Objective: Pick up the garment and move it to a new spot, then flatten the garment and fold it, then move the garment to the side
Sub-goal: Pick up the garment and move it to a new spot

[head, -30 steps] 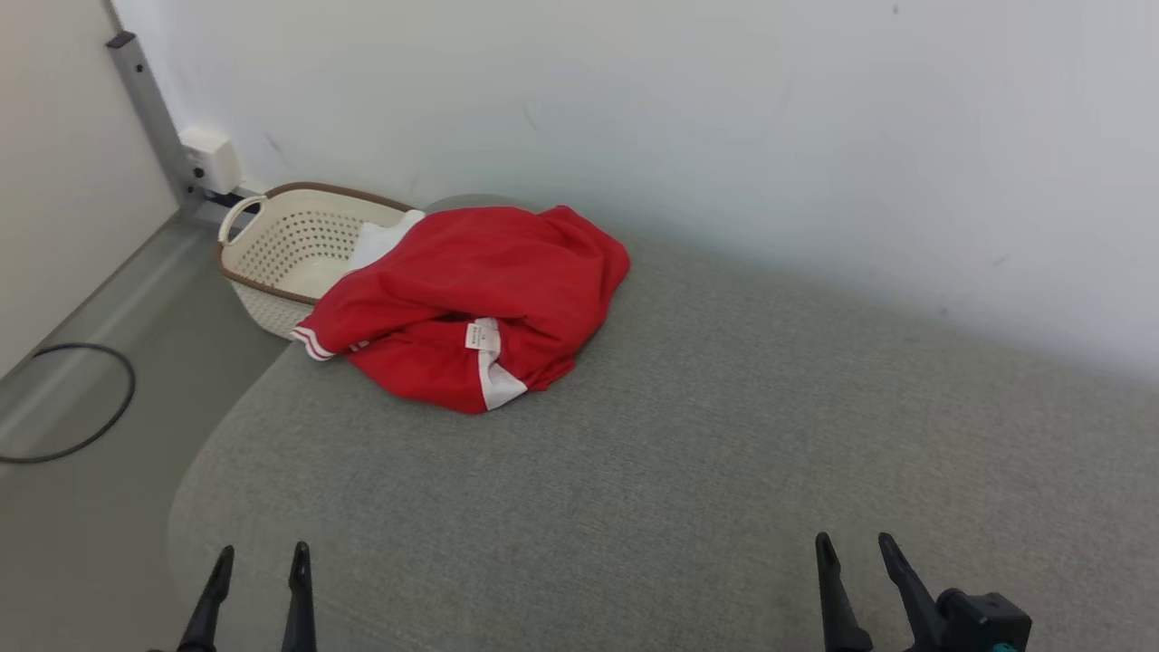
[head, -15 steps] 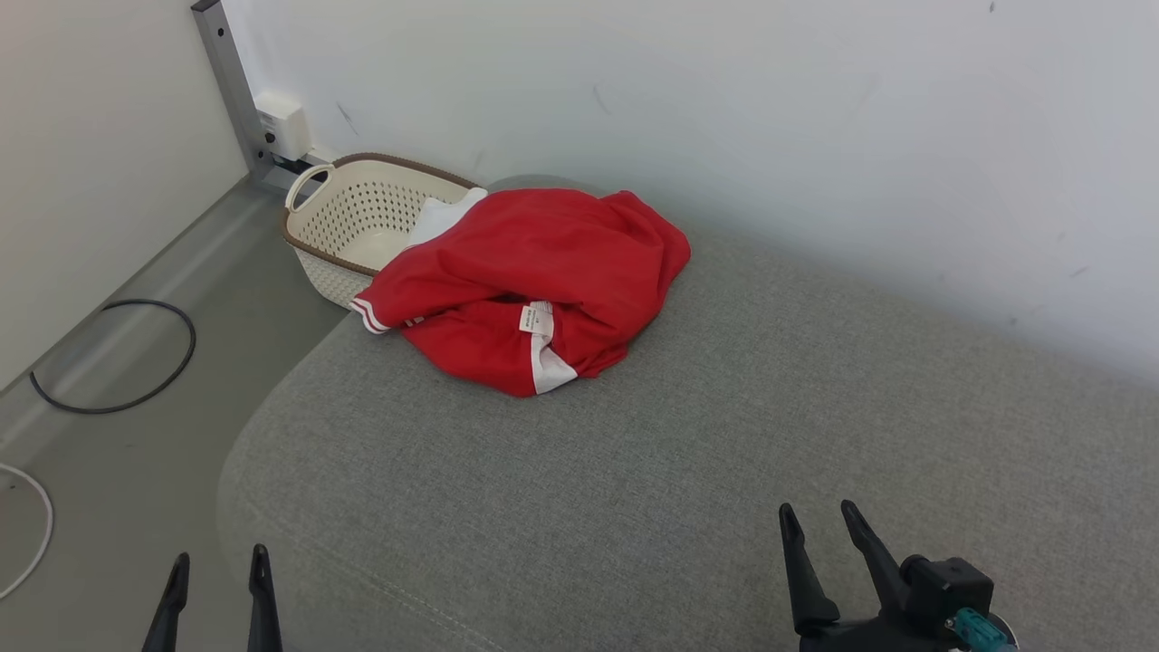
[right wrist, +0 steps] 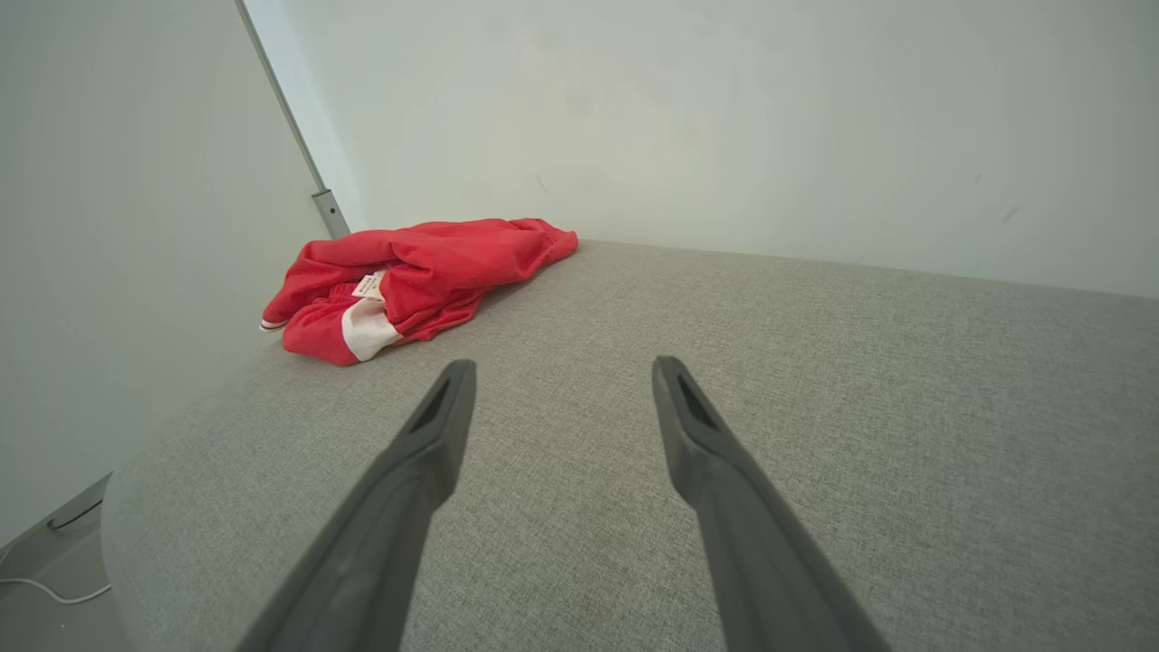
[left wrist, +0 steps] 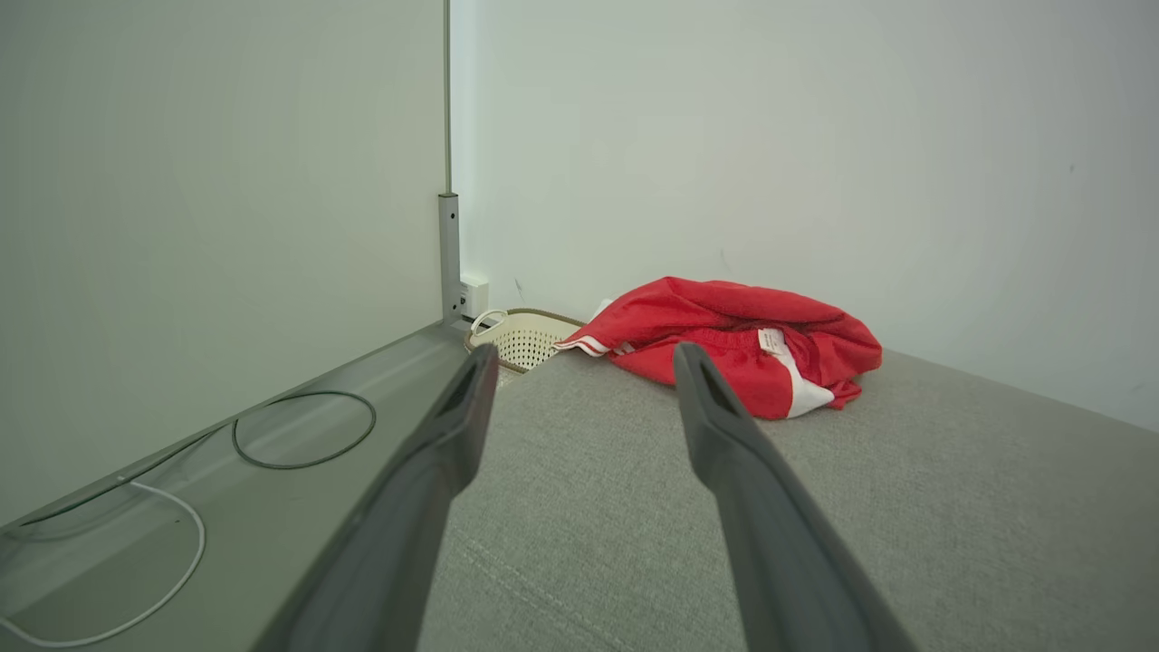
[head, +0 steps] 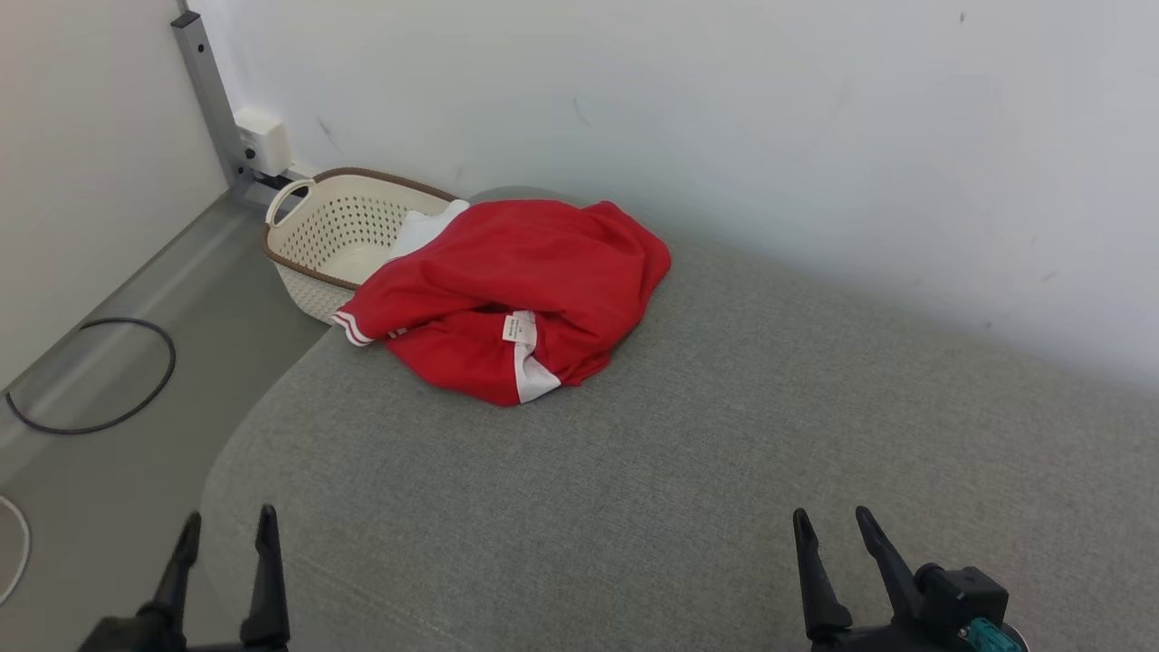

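Garment [head: 507, 290], red with white trim, lies crumpled at the far left corner of the grey cushion [head: 688, 471], one portion draped over the rim of a perforated basket [head: 317, 226] standing just beside that corner. Left gripper [head: 229, 514] hangs at the cushion's near left edge, jaws spread, nothing between them. Right gripper [head: 829, 512] hangs over the near edge further right, likewise spread and empty. Both are well apart from the garment; pickup not yet begun. Risks, as judged: cloth resting on the basket rim may catch and drag or tip the basket on lifting. With layers bunched, a pinch could take one fold only, leaving the rest trailing off the left edge. White cloth [head: 426, 226] in the basket: cannot tell whether it belongs to the garment; it might come up too.
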Controlling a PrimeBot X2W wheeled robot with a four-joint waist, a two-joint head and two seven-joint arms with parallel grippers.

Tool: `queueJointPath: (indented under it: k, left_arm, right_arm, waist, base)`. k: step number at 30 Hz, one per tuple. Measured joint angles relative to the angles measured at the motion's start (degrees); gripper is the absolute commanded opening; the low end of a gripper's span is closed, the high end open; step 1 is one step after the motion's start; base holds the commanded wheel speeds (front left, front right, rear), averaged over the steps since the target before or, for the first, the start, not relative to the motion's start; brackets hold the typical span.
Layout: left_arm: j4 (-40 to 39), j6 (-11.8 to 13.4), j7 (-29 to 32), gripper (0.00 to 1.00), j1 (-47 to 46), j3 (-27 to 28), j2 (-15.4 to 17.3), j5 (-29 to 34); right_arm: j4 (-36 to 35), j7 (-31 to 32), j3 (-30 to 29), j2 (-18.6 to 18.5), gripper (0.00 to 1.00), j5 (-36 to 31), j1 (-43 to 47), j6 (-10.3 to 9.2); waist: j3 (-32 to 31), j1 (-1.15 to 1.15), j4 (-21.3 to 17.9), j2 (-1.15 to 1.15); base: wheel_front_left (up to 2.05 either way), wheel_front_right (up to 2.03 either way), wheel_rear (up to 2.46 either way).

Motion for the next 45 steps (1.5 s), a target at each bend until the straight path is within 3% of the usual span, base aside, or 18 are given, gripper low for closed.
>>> queueJointPath:
  k: [10,25,27,36,45]
  left_arm:
    - [6.33,-2.94,2.83,1.00,-14.02,2.11,3.32,-5.12]
    - [20.73,-5.37,8.95,1.00,-32.24,4.42,12.80,-7.24]
    - [23.16,-6.38,10.94,1.00,-34.67,5.72,12.77,-11.40]
    - [32.00,-7.87,15.22,1.00,-40.45,3.15,17.66,-11.25]
    - [40.73,-8.38,20.36,1.00,-45.19,0.41,21.45,-12.21]
  right_arm:
    - [-3.10,0.48,1.12,0.12,1.00,-1.25,-2.21,0.00]
    - [-4.79,-0.10,-1.47,0.07,1.00,-0.94,-6.19,0.00]
    - [-4.81,-0.27,-1.54,0.05,1.00,-0.89,-6.77,0.00]
    - [-5.03,-0.48,-1.16,0.03,1.00,-0.52,-8.17,0.00]
    - [-5.88,-0.49,-0.49,0.03,1.00,0.02,-8.92,0.00]
  waist:
    - [0.88,0.00,-5.50,0.00]
    - [9.45,0.01,-20.97,0.01]
    - [10.67,0.01,-22.86,0.02]
    - [15.48,0.02,-29.50,0.02]
    - [18.87,0.01,-33.60,0.01]
  base:
    - [0.00,0.00,0.00]
    - [0.00,0.00,0.00]
    - [0.00,0.00,0.00]
    - [0.00,0.00,0.00]
    - [0.00,0.00,0.00]
